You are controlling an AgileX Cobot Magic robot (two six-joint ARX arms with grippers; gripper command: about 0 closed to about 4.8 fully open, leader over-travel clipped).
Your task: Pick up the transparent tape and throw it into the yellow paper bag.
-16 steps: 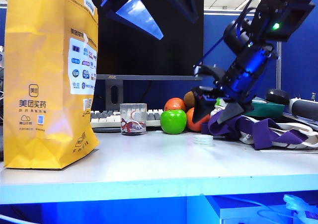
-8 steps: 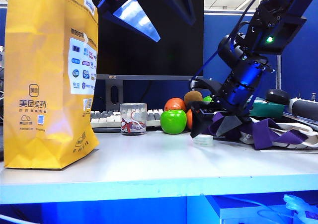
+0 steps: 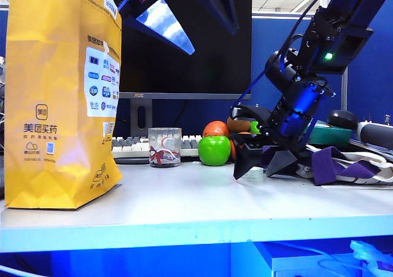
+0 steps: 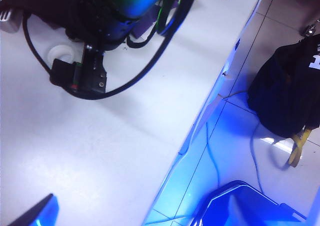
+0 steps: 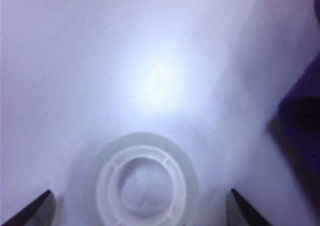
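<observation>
— Tape [image 5: 146, 184] lay flat on the tabletop [image 3: 184, 203], between the spread fingers of the right hand [image 3: 257, 168], untouched.

— And the left hand?

— High above the table, fingers apart, holding nothing. The bag stood upright, well apart from the tape.

White table [image 3: 184, 209], yellow paper bag [image 3: 58, 99], transparent tape [image 5: 145, 186], glass cup [image 3: 164, 147], green apple [image 3: 214, 150]
</observation>
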